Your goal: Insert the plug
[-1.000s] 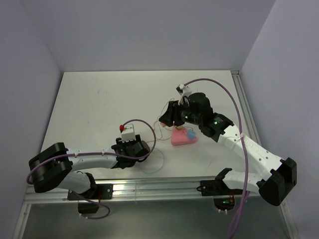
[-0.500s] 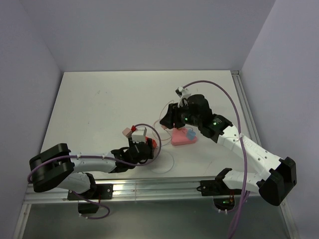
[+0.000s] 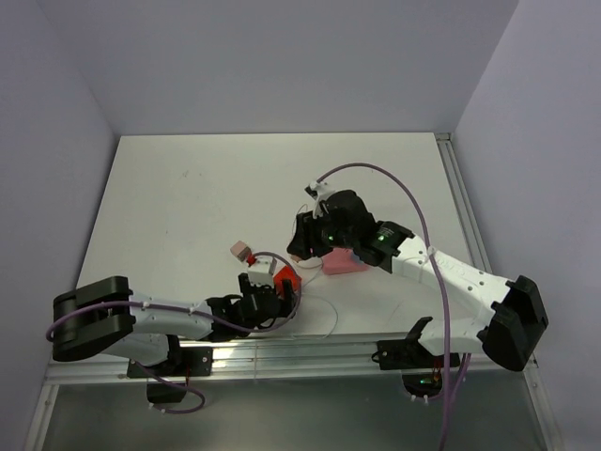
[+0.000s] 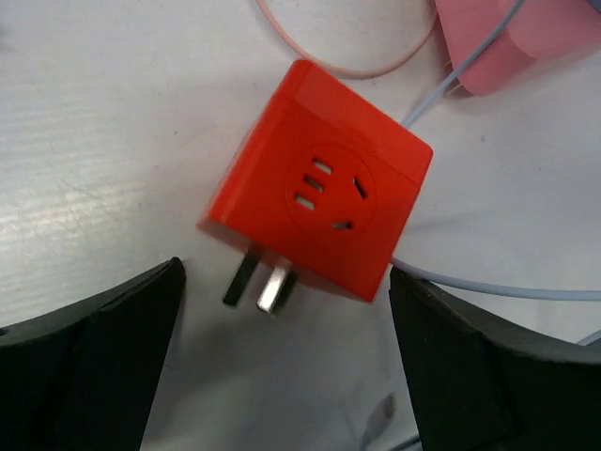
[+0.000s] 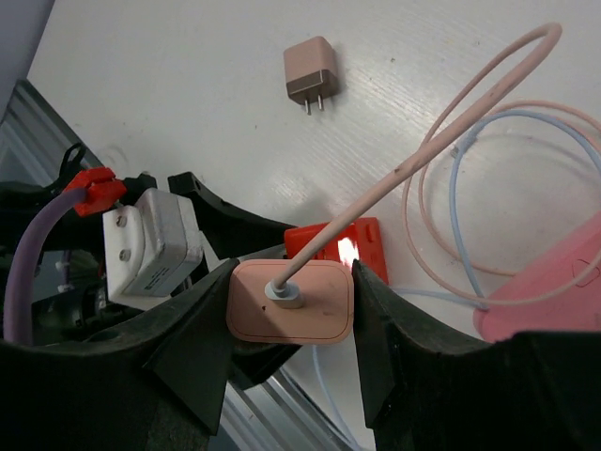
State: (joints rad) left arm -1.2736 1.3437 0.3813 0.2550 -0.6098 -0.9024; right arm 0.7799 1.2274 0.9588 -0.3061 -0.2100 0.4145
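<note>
Since a second ago, the left arm has swung right along the near edge of the table [image 3: 188, 197], and the right arm has drawn left and nearer, so both grippers now converge on the red socket cube [image 4: 315, 221].

The left gripper [image 4: 286, 282] hovers over the cube with its fingers apart, one on each side and neither touching. The cube lies skewed on the table, socket face up, with its own two metal prongs sticking out from one side.

The right gripper [image 5: 291, 277] is clamped on the pink plug [image 5: 300, 315], held well above the cube. A pink cable [image 5: 423, 150] rises from the plug's back and loops away. The plug's pins are hidden.

To do this step well, the left fingers should probably close on the cube's flat sides, clear of the prongs, and hold it steady. The right wrist would then need to turn until the pins match the skewed slots, and press straight down. The trailing cable could tug the plug off line.

No true container shows. The cube's slots are empty. A small pink charger [image 5: 310, 70] lies apart just left of and behind the cube. A pink block [image 3: 347, 264] sits to the right, among pink and pale blue cable loops.
</note>
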